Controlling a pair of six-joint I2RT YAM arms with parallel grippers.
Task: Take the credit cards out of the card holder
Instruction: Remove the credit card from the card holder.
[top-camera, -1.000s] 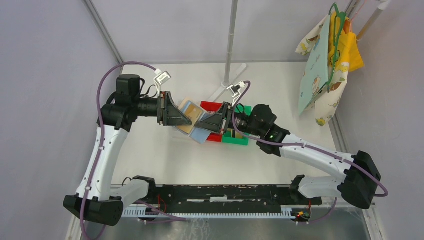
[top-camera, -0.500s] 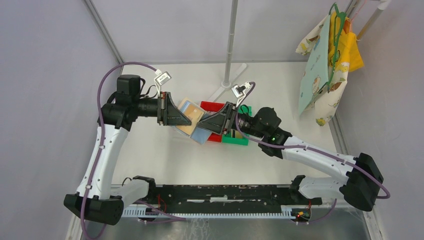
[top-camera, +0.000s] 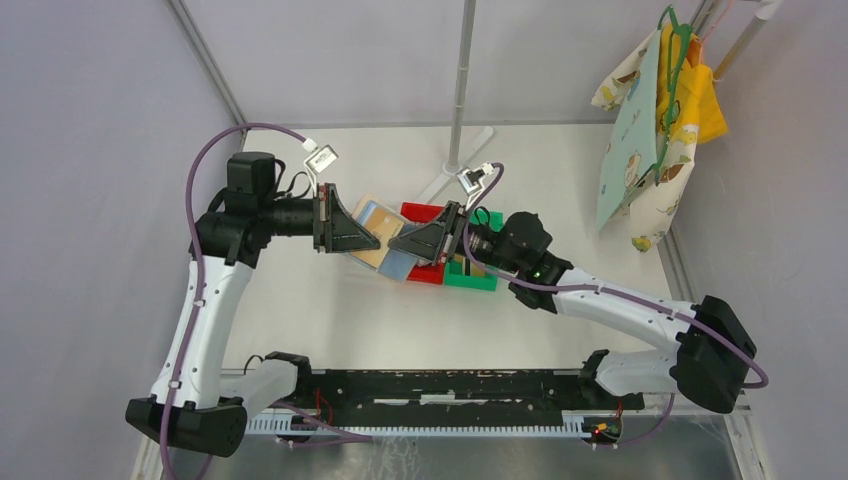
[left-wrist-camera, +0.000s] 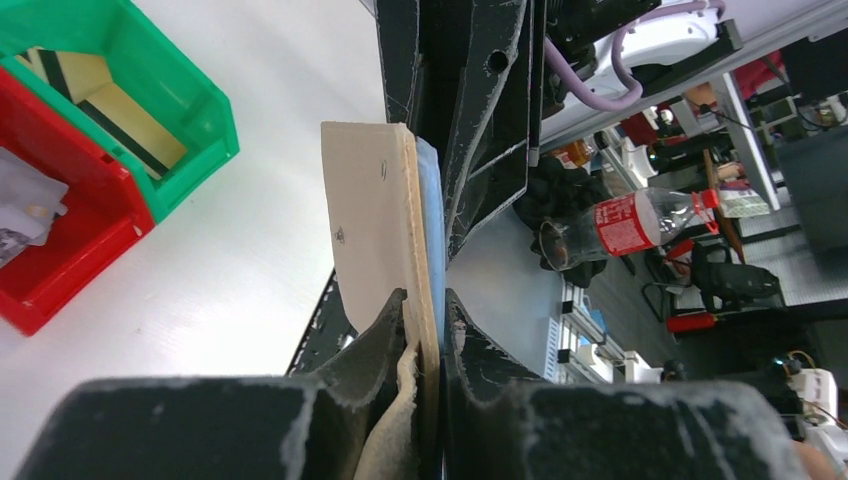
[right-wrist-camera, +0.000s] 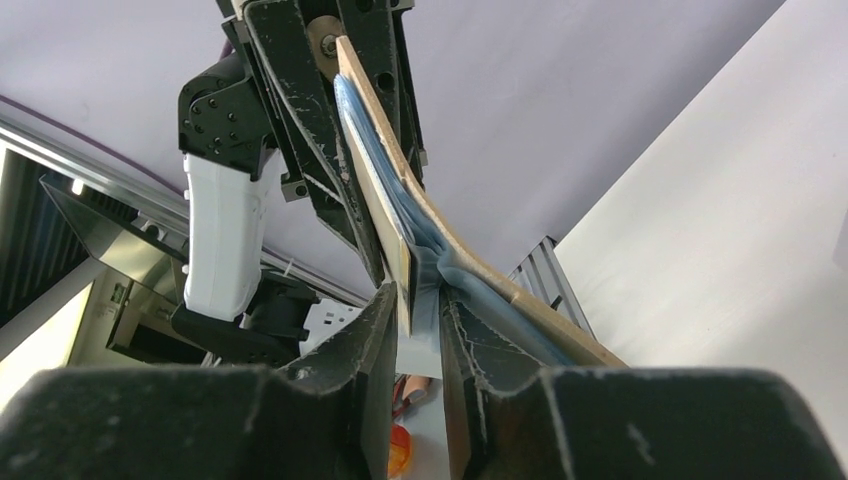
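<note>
The card holder (top-camera: 378, 236), tan outside and light blue inside, hangs open above the table between both arms. My left gripper (left-wrist-camera: 425, 312) is shut on the edge of its tan panel (left-wrist-camera: 368, 205). From the opposite side my right gripper (right-wrist-camera: 415, 297) is closing round the thin gold edge of a credit card (right-wrist-camera: 403, 285) that sticks out of the blue pocket (right-wrist-camera: 440, 262); some blue lining sits between the fingers too. More credit cards lie in the green bin: gold ones with a dark stripe (left-wrist-camera: 105, 105); the red one holds crumpled silvery plastic (left-wrist-camera: 25, 195).
A red bin (top-camera: 424, 214) and a green bin (top-camera: 470, 278) stand side by side just behind and right of the grippers. A metal pole on a flat base (top-camera: 462, 90) rises at the back. Patterned cloths (top-camera: 655, 120) hang at the far right.
My right gripper backed off to the right with its jaws opened, then came back left and narrowed onto the card edge. The left gripper tightened on the holder and stayed put.
</note>
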